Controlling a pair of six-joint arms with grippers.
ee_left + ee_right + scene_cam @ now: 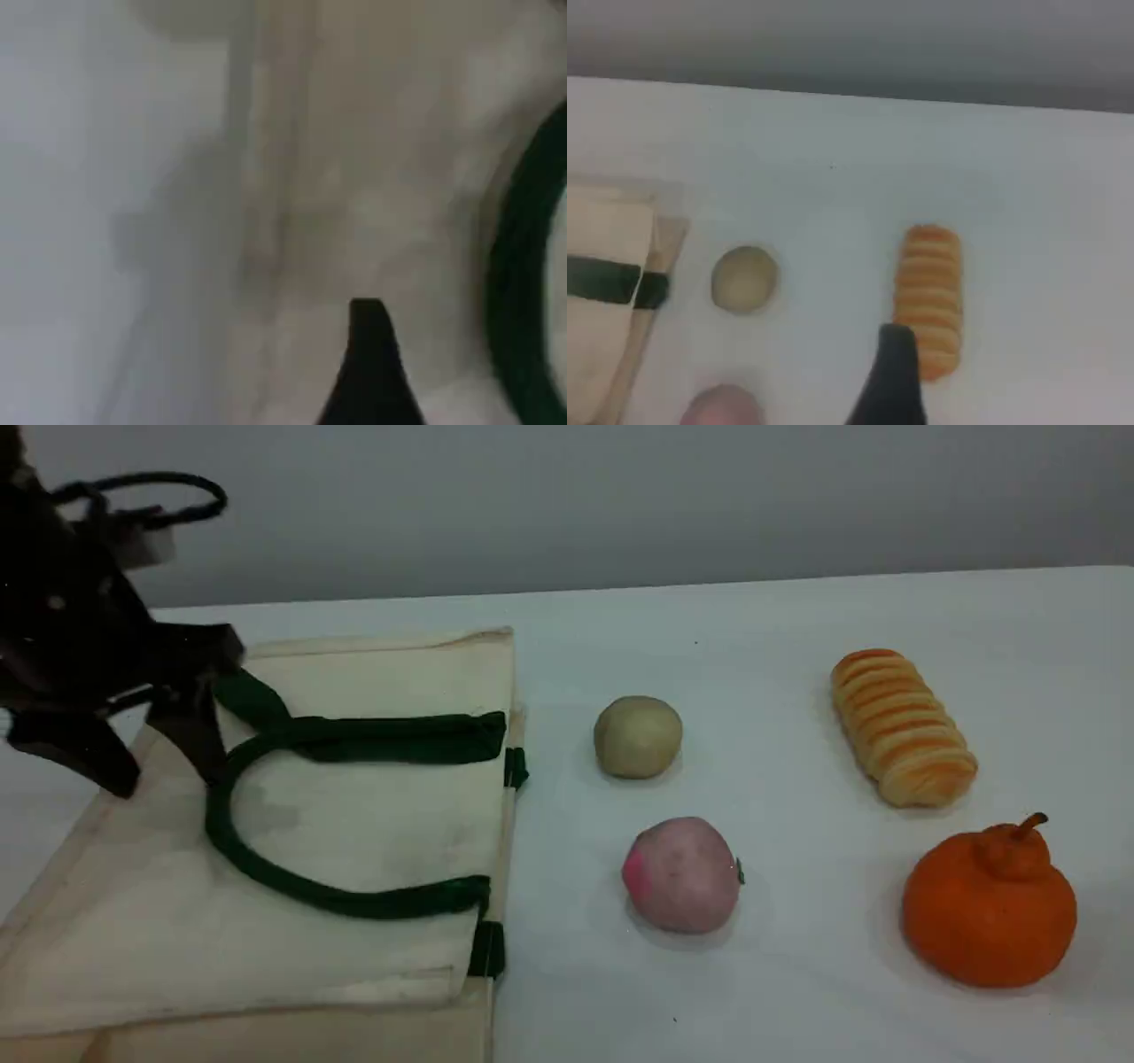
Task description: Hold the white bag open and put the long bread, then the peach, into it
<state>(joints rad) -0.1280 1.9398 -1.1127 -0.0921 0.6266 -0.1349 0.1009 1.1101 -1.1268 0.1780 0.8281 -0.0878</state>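
Bench (797, 620): white, fills the frame below a grey wall. White bag (354, 824): left half of the scene view, lying flat with its mouth shut and turned toward the frame's centre; dark green handles (266, 877) folded back over the upper canvas. Left tool (166, 779): upper left of the scene view, fingers spread wide with nothing between them, hanging just above the bag's far left part beside the handle loop; its own camera shows bare bench at the left, blurred canvas, a fingertip and a green strap at the right edge. Orange stemmed fruit (988, 908): lower right, not wanted. Long bread (902, 726): upper right, on the bench, well apart from the bag. Peach (682, 875): lower centre, near the bag's mouth. Beige-green ball (638, 737): just above the peach in the frame, not wanted. Right tool (893, 354): out of the scene view; one fingertip shows in its wrist view, beside the near end of the bread, parted wide and carrying nothing. Step in hand, as judged: securing the bag, nothing loaded yet. Next move calls for the left tool to drop, close on a handle or the upper canvas layer, and lift until the mouth gapes; the right tool then straddles the bread across its narrow width.
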